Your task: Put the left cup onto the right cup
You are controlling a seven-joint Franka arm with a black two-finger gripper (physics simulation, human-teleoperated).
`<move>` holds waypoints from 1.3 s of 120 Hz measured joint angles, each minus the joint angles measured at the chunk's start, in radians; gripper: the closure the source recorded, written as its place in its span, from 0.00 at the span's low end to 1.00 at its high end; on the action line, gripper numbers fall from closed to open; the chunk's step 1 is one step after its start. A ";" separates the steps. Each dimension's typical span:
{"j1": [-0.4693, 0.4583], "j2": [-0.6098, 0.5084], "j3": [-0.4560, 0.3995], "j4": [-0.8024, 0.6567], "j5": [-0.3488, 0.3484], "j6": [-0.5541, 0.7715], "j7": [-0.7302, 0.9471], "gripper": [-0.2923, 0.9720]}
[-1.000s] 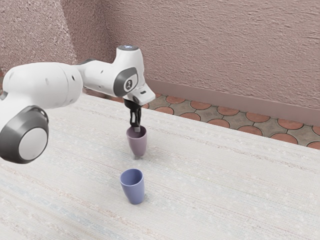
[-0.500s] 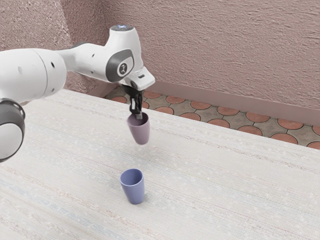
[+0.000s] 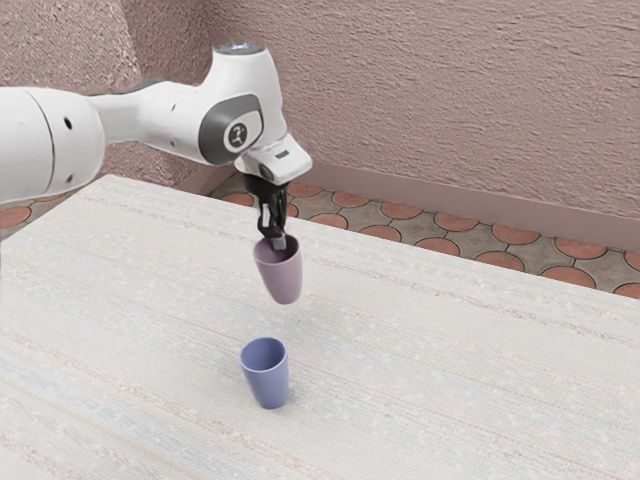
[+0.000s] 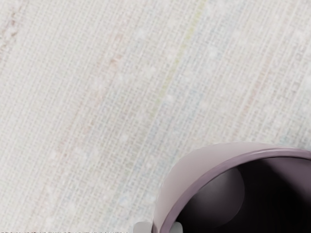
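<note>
A mauve cup (image 3: 280,272) hangs in the air, slightly tilted, with my gripper (image 3: 277,241) shut on its rim. In the wrist view the same mauve cup (image 4: 228,189) looms just under my hand, its dark inside showing. A blue-violet cup (image 3: 266,372) stands upright on the table, below the held cup and a little nearer the front edge. The held cup is clear of it, with a gap between them.
The table (image 3: 450,360) is covered in a pale woven cloth. Behind it lie a floor of reddish tiles (image 3: 470,240) and a rough pink wall (image 3: 450,90). My white arm (image 3: 120,120) reaches in from the exterior view's left.
The mauve cup has left the table: my gripper lifted it and carried it slightly toward the exterior view's right and toward the blue-violet cup. The arm has risen.
</note>
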 joint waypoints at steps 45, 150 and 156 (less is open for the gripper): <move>-0.065 -0.065 0.000 -0.083 0.018 -0.004 -0.056 0.85; -0.127 -0.190 0.000 -0.247 0.095 -0.037 -0.187 0.85; -0.130 -0.195 0.000 -0.257 0.096 -0.038 -0.194 0.85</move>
